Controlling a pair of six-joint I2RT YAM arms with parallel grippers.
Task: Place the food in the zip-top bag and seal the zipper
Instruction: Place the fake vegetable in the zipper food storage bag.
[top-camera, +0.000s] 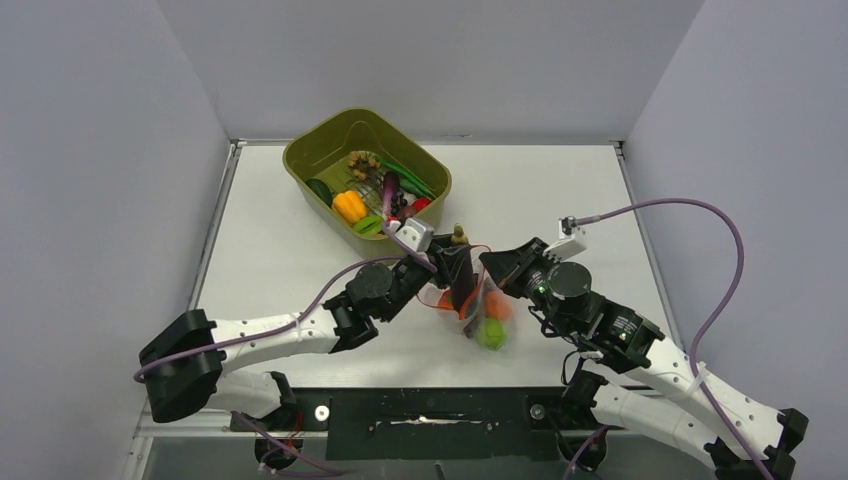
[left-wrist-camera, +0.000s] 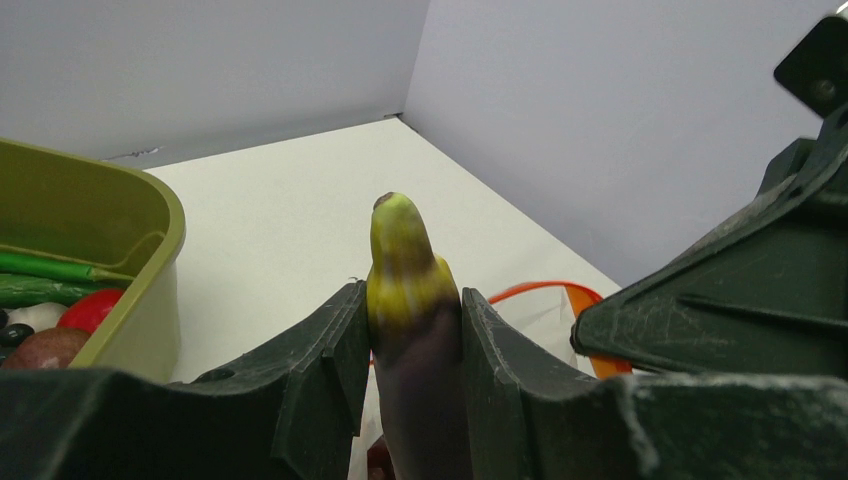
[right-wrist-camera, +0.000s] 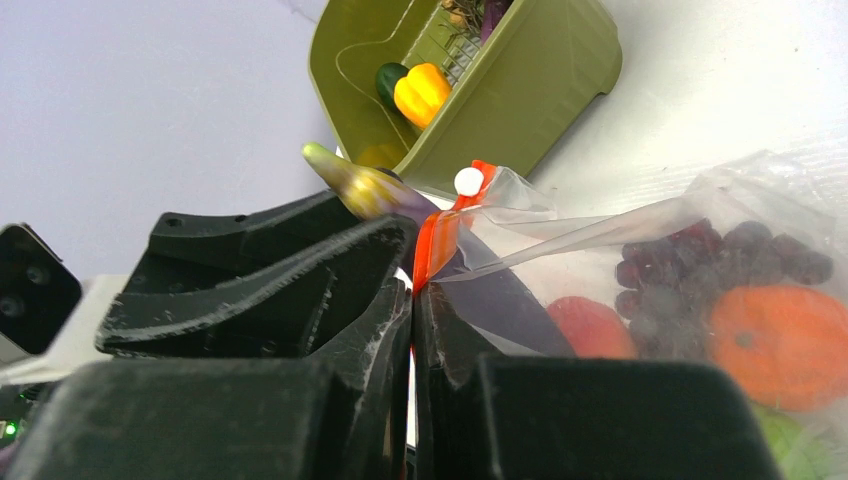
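My left gripper (left-wrist-camera: 410, 300) is shut on a purple eggplant (left-wrist-camera: 405, 270) with a yellow-green stem end, held upright at the mouth of the zip-top bag (top-camera: 485, 315). The eggplant's lower end points down into the bag. My right gripper (right-wrist-camera: 412, 290) is shut on the red-orange zipper (right-wrist-camera: 435, 245), pinching the bag's rim and holding it up. Inside the clear bag lie dark grapes (right-wrist-camera: 700, 265), an orange fruit (right-wrist-camera: 775, 340) and a green fruit (top-camera: 490, 333). More food sits in the tub, including a yellow-orange pepper (right-wrist-camera: 420, 92).
The olive-green tub (top-camera: 365, 170) stands at the back centre-left, close behind the two grippers. Grey walls close in the white table (top-camera: 560, 190) on the left, back and right.
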